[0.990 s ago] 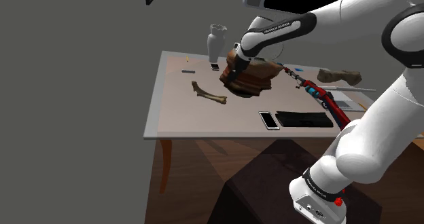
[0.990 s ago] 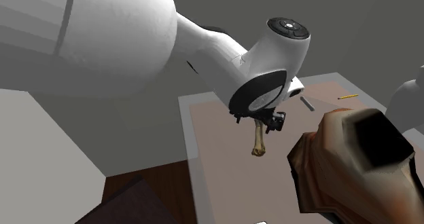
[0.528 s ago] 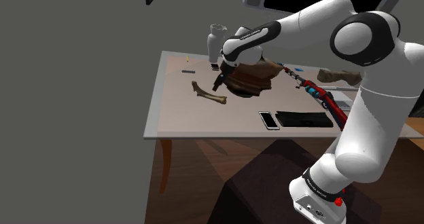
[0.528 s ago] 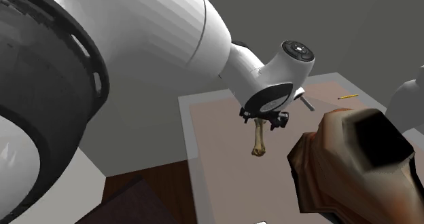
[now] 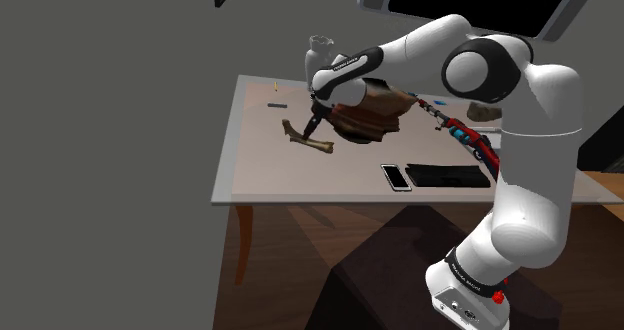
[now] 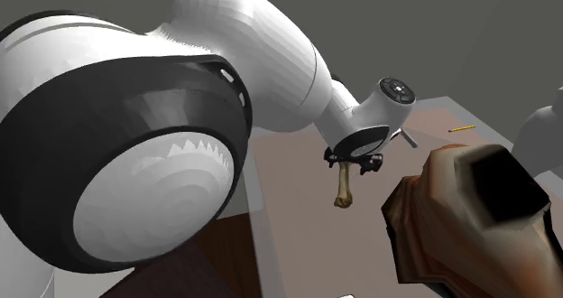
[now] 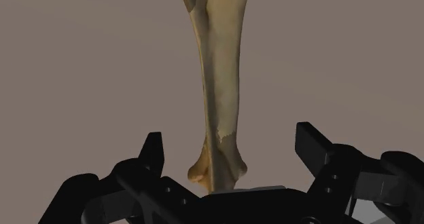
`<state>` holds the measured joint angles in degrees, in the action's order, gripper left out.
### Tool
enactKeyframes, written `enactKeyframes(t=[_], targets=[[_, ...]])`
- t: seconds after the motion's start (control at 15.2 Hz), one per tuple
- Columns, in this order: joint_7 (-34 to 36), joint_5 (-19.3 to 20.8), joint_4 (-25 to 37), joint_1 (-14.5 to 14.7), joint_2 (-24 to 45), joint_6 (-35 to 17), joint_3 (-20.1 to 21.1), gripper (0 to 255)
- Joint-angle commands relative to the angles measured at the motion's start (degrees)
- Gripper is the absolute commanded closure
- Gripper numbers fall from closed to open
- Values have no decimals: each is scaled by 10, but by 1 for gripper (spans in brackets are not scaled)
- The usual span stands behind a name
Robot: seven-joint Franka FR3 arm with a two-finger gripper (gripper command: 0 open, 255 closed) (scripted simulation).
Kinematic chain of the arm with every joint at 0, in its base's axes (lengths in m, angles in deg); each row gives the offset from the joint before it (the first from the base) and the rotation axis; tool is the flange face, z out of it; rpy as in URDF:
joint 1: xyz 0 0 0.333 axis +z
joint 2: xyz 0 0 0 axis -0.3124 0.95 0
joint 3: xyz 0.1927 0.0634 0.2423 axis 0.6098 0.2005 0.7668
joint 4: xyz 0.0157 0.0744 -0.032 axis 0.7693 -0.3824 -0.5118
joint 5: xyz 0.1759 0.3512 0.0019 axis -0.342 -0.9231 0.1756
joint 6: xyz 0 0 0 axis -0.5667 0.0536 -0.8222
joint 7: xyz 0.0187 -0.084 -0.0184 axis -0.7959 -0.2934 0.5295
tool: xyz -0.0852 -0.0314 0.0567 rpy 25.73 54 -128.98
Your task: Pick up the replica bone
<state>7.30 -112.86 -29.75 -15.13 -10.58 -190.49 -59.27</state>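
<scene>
Since one second ago the arm has swung off the brown vessel (image 5: 368, 113) and the gripper (image 5: 312, 126) has come down over the bone (image 5: 308, 140); the bone itself has not shifted. It lies flat on the table (image 5: 250, 173), just beside the vessel, on the shoulder view's left of it, with one end pointing toward the vessel.

The gripper (image 7: 232, 140) hangs over the bone farther back from this end. Its two black fingers (image 7: 153, 155) stand wide apart, one on each side of the knobbed end of the bone (image 7: 221, 73), and neither touches it, so the claw holds nothing. I judge that it is placed like this so that the bone's narrow width falls between the pads. The grasp then sits near one end and not at the middle, so the far end may droop when lifted.

The arm rises straight from its stand, bends high above the vessel and reaches over it. The wrist turns downward, so the hand points nearly straight at the table. In the second exterior view the gripper (image 6: 352, 163) sits on top of the bone (image 6: 343, 188), past the vessel (image 6: 469, 219). Lowering a little and closing seems to be the next need.
</scene>
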Motion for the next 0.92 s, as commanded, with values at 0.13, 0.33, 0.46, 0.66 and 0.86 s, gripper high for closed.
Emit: enactKeyframes(t=[0.13,0.33,0.46,0.66,0.86], targets=[[-10,-9,1,-3,22,-20,6,0],[-12,-11,3,-4,26,-23,7,255],[-12,-11,3,-4,26,-23,7,255],[-12,-11,3,-4,26,-23,7,255],[-12,-11,3,-4,26,-23,7,255]])
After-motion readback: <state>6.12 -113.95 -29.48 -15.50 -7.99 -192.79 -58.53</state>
